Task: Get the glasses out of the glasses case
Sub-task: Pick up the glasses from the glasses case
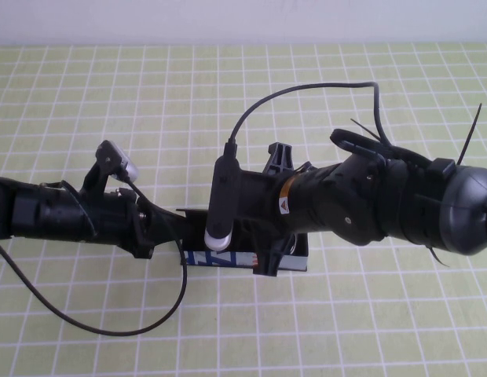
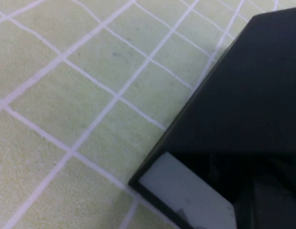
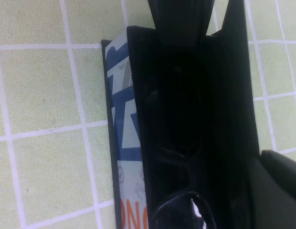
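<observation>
Near table edge has open green grid mat (image 1: 322, 330) all around. The glasses case (image 1: 294, 263) sits mid-table, mostly hidden under both arms; white strip with blue print faces the robot. Right wrist view alone shows the glasses (image 3: 179, 143) lying inside the open case. Left gripper (image 1: 161, 243) at the case's left end, right gripper (image 1: 263, 251) over it; left is shut, can't tell finger state on the right.

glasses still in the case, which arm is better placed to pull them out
Right. The right gripper sits directly over the open glasses case, with the glasses visible inside beneath it. The left gripper is at the case's left end.
</observation>
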`<state>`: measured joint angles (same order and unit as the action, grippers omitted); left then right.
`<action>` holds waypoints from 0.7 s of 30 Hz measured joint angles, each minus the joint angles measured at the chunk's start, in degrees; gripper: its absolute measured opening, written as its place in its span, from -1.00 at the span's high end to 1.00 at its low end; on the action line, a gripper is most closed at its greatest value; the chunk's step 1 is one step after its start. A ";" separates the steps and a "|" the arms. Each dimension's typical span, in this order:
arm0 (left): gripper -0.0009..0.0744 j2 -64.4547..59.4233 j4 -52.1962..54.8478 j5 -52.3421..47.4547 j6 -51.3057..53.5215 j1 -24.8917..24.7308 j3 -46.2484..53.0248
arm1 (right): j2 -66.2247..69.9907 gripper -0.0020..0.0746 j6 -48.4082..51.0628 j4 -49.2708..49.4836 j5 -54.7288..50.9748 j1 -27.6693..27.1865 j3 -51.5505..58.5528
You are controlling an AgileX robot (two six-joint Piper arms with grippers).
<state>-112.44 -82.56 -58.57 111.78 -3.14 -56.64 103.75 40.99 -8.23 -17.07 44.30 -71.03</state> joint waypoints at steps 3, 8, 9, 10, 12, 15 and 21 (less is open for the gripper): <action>0.99 -1.02 -1.31 -0.94 0.00 0.00 0.00 | -0.04 0.96 -0.11 0.37 0.04 -0.08 0.00; 0.99 -2.29 -2.43 -2.46 0.03 0.00 -0.19 | -2.03 0.90 -0.23 3.36 0.03 -0.08 0.11; 0.99 -2.42 -2.45 -2.72 0.03 0.00 -0.19 | -3.00 0.86 -0.73 5.09 0.03 -0.08 0.11; 0.99 -2.54 -2.55 -2.97 0.03 0.00 -0.19 | -4.19 0.80 -1.18 7.60 -0.32 -0.08 0.11; 0.99 -2.54 -2.55 -3.10 0.03 0.00 -0.19 | -6.64 0.71 -2.13 13.51 -2.23 -0.08 0.11; 0.99 -2.54 -2.55 -3.20 0.03 0.00 -0.19 | -10.25 0.68 -3.09 24.62 -8.39 -0.08 0.11; 0.99 -2.54 -2.55 -3.20 0.03 0.00 -0.19 | -9.83 0.94 -14.29 31.96 -20.99 -0.08 0.11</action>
<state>-114.99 -85.10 -61.77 111.81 -3.14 -56.83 93.92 26.70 23.73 -38.06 44.22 -70.92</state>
